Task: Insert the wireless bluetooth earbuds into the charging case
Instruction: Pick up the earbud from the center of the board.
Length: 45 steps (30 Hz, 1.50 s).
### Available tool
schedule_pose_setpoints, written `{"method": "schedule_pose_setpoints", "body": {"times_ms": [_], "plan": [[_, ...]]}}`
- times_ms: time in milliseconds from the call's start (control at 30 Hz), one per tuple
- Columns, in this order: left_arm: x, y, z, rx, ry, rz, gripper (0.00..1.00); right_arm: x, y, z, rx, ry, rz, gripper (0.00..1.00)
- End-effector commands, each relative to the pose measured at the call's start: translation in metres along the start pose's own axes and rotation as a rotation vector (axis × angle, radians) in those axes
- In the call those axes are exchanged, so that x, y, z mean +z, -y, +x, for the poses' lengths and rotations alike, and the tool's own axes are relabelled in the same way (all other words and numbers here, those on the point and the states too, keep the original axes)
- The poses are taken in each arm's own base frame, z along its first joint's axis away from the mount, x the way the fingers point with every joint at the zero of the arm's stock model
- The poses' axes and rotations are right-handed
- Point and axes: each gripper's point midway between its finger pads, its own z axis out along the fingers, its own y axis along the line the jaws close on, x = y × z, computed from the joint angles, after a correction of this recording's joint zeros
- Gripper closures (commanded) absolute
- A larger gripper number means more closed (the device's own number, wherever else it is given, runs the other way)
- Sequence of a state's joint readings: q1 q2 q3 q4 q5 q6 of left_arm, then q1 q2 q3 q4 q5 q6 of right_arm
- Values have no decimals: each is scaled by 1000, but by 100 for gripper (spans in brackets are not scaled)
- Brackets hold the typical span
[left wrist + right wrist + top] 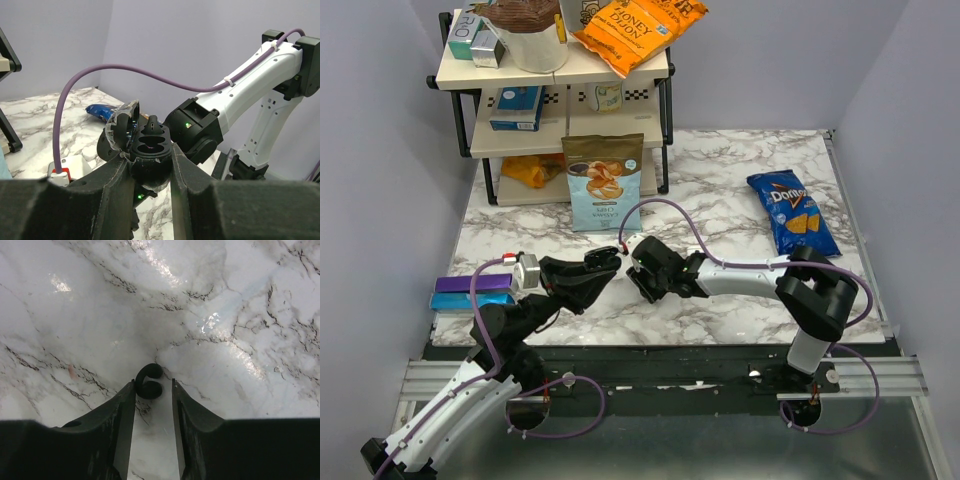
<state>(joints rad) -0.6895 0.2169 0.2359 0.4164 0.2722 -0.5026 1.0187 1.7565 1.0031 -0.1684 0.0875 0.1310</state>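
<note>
My left gripper (152, 157) is shut on the black oval charging case (150, 150) and holds it above the table with its lid (121, 127) open and two slots showing. In the top view the case (606, 259) hangs at the left gripper's tip (608, 262), close to the right gripper (636, 272). My right gripper (153, 385) is open and low over the marble table (225, 340). One tiny black earbud (148, 382) lies between its fingertips, touching the left finger (127, 405), with a gap to the right one. The second earbud cannot be made out.
A blue Doritos bag (790, 210) lies at the right. A light-blue snack bag (604, 182) stands at the back centre before a shelf rack (560, 95) with an orange bag (635, 30) on top. A purple box (470, 292) lies at the left edge.
</note>
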Motion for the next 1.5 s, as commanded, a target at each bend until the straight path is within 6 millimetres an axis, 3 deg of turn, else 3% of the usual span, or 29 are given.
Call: {"method": "schedule_pose_setpoints", "body": {"times_ms": [0,400,467,700,800,833,933,967,1033,1067,1167,1200,1267,1300,1467], "plan": [[0,-1,1,-14,7,-8,100,2,10,-1,7,-4,43,61],[0,0,-1,-9,8,-5,100,-3,13,-6,11,16,59,88],[0,-1,0,-8,6,-6,100,-5,15,-8,11,24,65,98],[0,0,-2,-9,10,-4,100,-10,15,-13,3,43,62,99],[-1,0,-2,-10,7,-9,100,-27,13,-24,6,101,45,99],[-1,0,-3,-8,7,-9,100,-48,11,-35,4,161,20,99],[-1,1,-4,-8,4,-9,100,-87,5,-45,-40,253,-40,100],[-1,1,-4,-10,4,-9,100,-116,3,-53,-81,312,-66,99],[0,4,-6,-9,8,0,100,-149,-5,-57,-132,364,-132,99],[0,4,-7,-10,12,2,100,-179,-6,-59,-160,399,-153,99],[4,9,-11,-14,21,30,100,-228,-20,-57,-218,453,-250,99],[7,9,-10,-18,14,34,100,-260,-22,-65,-230,537,-272,99],[10,14,-14,-17,22,60,100,-290,-30,-62,-262,583,-327,99],[14,15,-14,-20,18,70,100,-316,-31,-67,-277,647,-339,99],[28,39,-8,0,-69,232,100,-352,-41,-62,-360,663,-410,99]]}}
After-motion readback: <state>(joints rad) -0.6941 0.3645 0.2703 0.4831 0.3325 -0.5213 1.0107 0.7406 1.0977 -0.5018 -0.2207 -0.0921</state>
